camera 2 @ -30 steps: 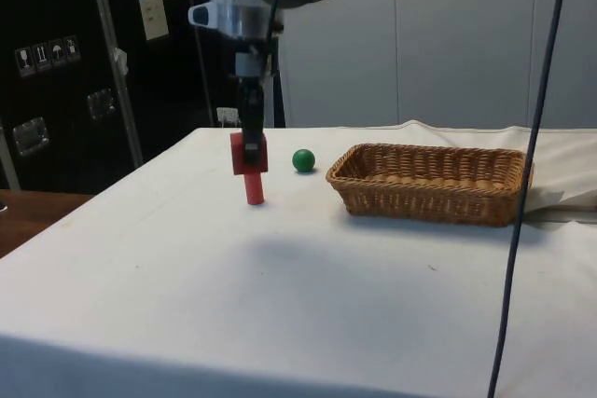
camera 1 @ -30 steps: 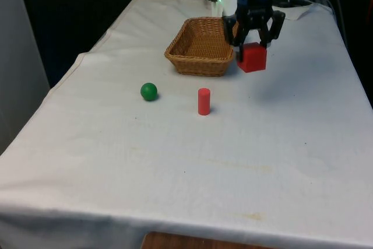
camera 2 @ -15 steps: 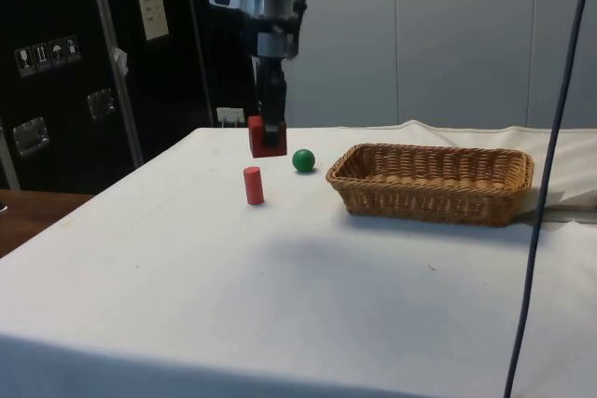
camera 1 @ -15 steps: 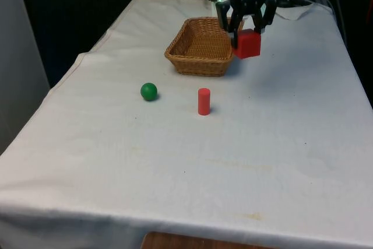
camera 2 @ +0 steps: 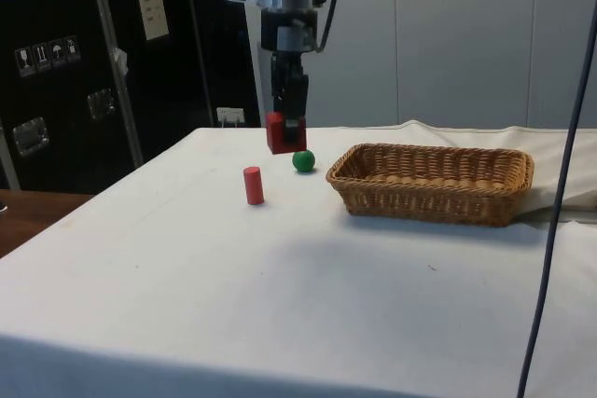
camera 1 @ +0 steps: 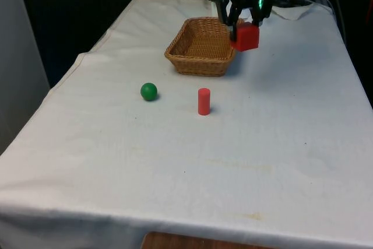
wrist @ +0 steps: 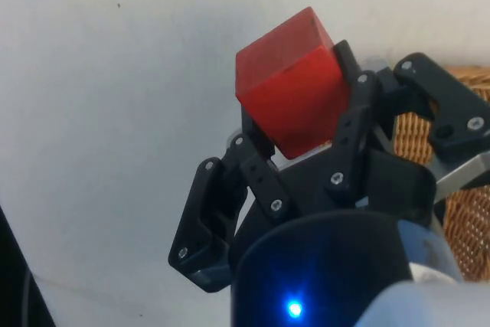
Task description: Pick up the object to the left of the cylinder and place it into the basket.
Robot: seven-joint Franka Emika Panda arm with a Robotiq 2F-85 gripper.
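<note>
- The gripper hangs in the air with a red cube pinched between its two black fingers; the jaws are clamped on the cube's opposite sides.
- In the wrist view the cube sits tilted in the gripper, one corner pointing away from the palm, with white cloth behind it and a strip of wicker at the edge.
- From the front, the cube is off the table, just at the basket's edge on the front view's right, and overlaps that rim.
- From the side, the gripper holds the cube above the cloth, just above the green ball, and apart from the basket, which lies further along the table.
- The basket is a shallow oblong of woven wicker, sitting flat.
- A small red cylinder stands upright on the tablecloth, well apart from the basket.
- The green ball rests on the cloth near the cylinder, on the front view's left of it, the two not touching.
- In the side view the cylinder stands nearer the camera than the ball.
</note>
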